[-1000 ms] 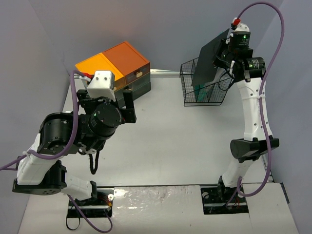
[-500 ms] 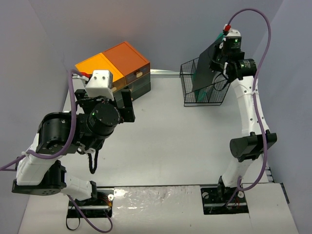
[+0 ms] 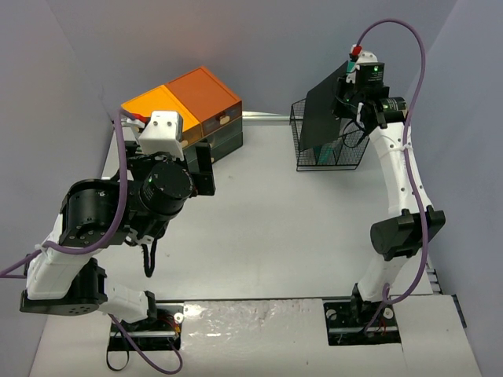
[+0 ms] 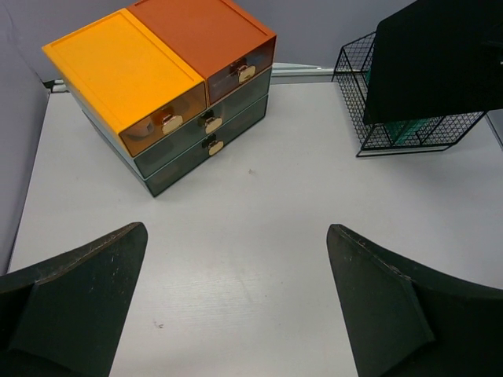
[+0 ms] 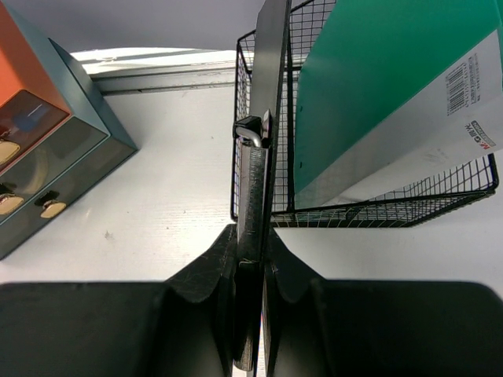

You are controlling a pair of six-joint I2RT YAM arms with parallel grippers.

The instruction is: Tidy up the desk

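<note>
Our right jaws clamp a thin black board at the wire basket; left jaws gape above the matte surface.

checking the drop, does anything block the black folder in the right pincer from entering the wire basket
Nothing visible does. The thin black flat folder in the right pincer hangs edge-on at the black wire basket's open top; the green folder stands beside it.

Place: robot lab | cues: bolted robot arms, white desk, grey walls
</note>
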